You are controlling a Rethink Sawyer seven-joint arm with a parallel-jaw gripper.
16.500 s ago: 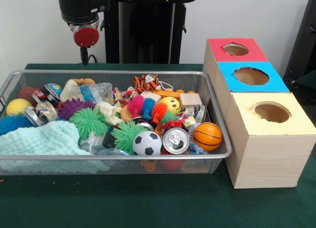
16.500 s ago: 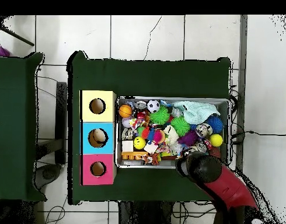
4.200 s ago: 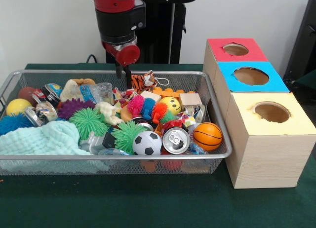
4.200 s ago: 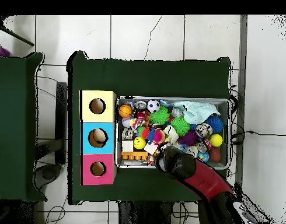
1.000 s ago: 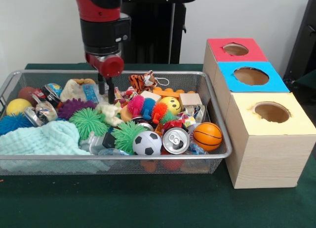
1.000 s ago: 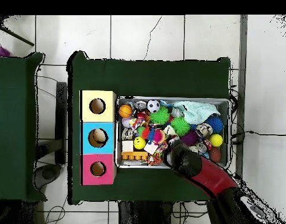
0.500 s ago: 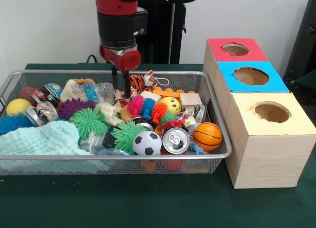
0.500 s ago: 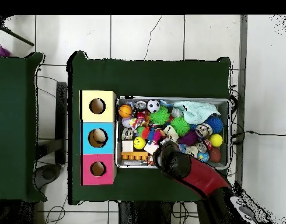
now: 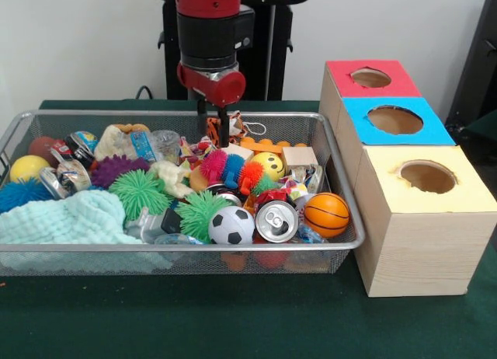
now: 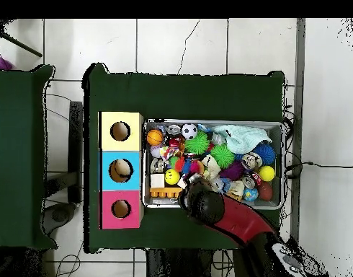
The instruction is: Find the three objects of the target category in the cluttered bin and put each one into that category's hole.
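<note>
The gripper (image 9: 212,130) hangs over the bin's (image 9: 345,219) back edge, its two fingers (image 9: 223,130) slightly apart and empty, right in front of the tiger toy (image 9: 237,127). The bin is crammed: spiky balls (image 9: 139,192), a soccer ball (image 9: 231,225), a basketball (image 9: 326,214), a can (image 9: 276,220) and a cloth (image 9: 66,219). Beside it stand the red box (image 9: 371,78), blue box (image 9: 396,120) and yellow box (image 9: 427,179), each with a hole on top.

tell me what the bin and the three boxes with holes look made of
Bin: looks like silvery wire mesh, since the toys show through its walls. Boxes: probably pale wood or wood-look board, with grain lines on the sides; the red, blue and yellow tops look matte, like paper or felt.
</note>
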